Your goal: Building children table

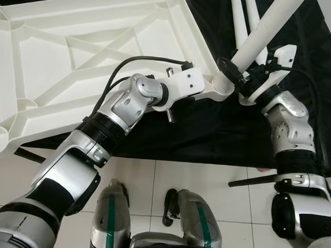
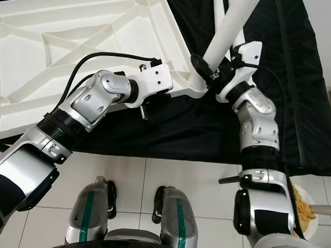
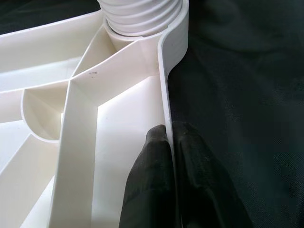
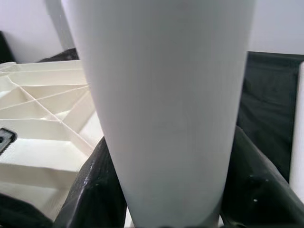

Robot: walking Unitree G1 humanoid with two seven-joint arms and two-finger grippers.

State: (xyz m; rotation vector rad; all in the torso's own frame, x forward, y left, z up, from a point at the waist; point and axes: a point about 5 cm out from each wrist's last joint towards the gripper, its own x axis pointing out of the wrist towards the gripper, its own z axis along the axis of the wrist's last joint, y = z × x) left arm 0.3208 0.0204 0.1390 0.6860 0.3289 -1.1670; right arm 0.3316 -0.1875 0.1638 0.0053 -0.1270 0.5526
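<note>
While the white plastic tabletop (image 1: pixel 75 54) lies upside down on a black cloth (image 1: pixel 209 131), its ribbed underside facing up, the robot works at the corner nearest its right side. The left gripper (image 3: pixel 169 142) has its two black fingers (image 3: pixel 152 161) pinched together on the tabletop's thin outer rim, one finger inside the rim and one outside against the cloth, just short of the threaded corner socket (image 1: pixel 223 87). The right gripper (image 1: pixel 245 78) is clamped around a white table leg (image 1: pixel 263 32), with a black finger (image 4: pixel 95 190) on either side of the tube. The leg stands tilted, its lower end meeting the corner socket, its upper end leaning away from the robot and running out of the top of the picture. Two more white legs (image 1: pixel 241 17) lie on the cloth beyond it. Other round sockets (image 1: pixel 0 141) show at the tabletop's far-left corners. The cloth is spread over a table above a white tiled floor (image 1: pixel 207 181), where the robot's silver feet (image 1: pixel 197 219) stand just behind the cloth's edge. A white dish with something yellow in it sits on the tiles by its right foot.
</note>
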